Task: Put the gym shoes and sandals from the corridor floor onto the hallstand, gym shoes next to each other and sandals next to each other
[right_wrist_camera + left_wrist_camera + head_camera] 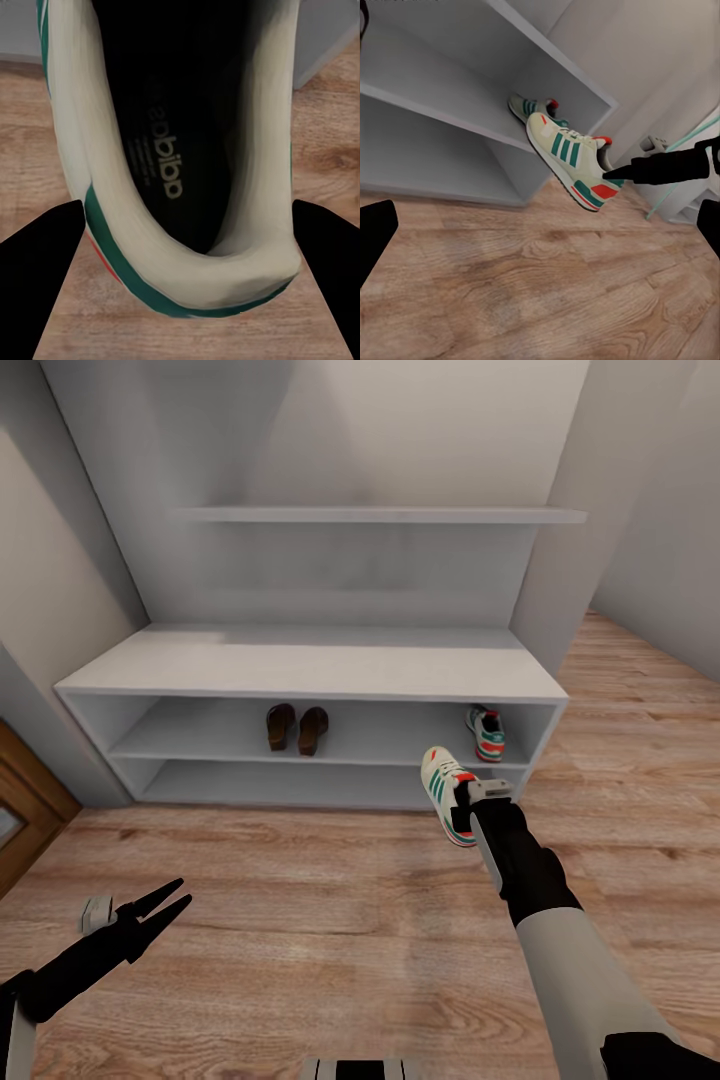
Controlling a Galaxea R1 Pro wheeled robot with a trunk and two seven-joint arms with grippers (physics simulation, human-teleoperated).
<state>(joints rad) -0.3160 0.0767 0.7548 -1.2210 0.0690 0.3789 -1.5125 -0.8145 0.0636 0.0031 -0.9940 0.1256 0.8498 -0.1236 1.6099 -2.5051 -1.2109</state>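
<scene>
One white gym shoe (445, 785) with teal stripes hangs above the corridor floor (300, 900) in front of the hallstand (300, 665), toe toward the rack. My right gripper (462, 812) is shut on its heel rim; the right wrist view looks into the shoe's opening (176, 142). The other gym shoe (487, 732) sits at the right end of the middle tier, just beyond the held one (570, 157). Both brown sandals (297, 728) stand side by side on the same tier, left of centre. My left gripper (183, 891) is open and empty, low over the floor at the left.
A floating wall shelf (380, 515) runs above the rack's thick top. A brown wooden door (25, 810) stands at the left edge. Grey walls flank the rack, and the corridor floor continues past it on the right (640, 700).
</scene>
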